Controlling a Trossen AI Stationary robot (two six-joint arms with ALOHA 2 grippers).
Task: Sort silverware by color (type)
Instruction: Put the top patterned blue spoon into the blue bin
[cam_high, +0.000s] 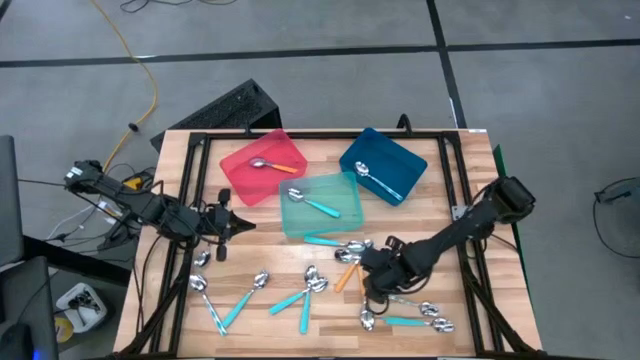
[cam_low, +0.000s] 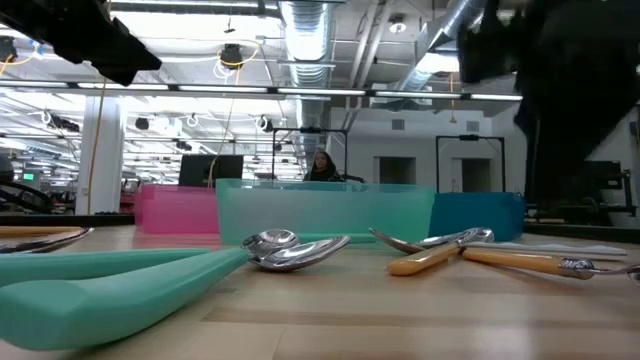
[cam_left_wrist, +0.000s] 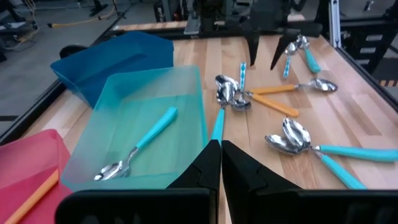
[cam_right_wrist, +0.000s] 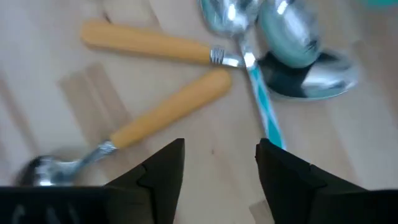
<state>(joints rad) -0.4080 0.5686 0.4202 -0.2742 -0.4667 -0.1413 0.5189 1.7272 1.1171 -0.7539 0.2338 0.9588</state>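
Silverware (cam_high: 345, 262) lies scattered over the near half of the wooden table (cam_high: 480, 180), with one spoon already in each of three trays at the far side. The red tray (cam_high: 240, 175) holds an orange-handled spoon (cam_high: 272, 165), the teal tray (cam_high: 345, 190) a teal-handled spoon (cam_high: 312, 203), and the blue tray (cam_high: 405, 155) a pale-handled spoon (cam_high: 378, 180).

The right gripper (cam_high: 372, 272) hangs low over the middle of the table, its two dark fingers (cam_right_wrist: 163, 168) spread apart with nothing between them. In the right wrist view, two orange-handled spoons (cam_right_wrist: 168, 112) lie just ahead of the fingers, their handles meeting in a V, and a thin teal handle (cam_right_wrist: 264, 109) runs toward the gap between the fingertips. Beyond it, several shiny bowls (cam_right_wrist: 298, 46) overlap in a small heap. The fingers touch none of them. More spoons (cam_high: 405, 315) lie on the table on the near side of this gripper.

The left gripper (cam_high: 222, 222) sits at the left side of the table, beside the red tray, with its fingers (cam_left_wrist: 205, 168) pressed together and empty. Teal-handled spoons (cam_high: 240, 300) lie on the table nearer the front edge, apart from it.

In the low view, a person (cam_low: 322, 166) shows in the room far behind the trays.
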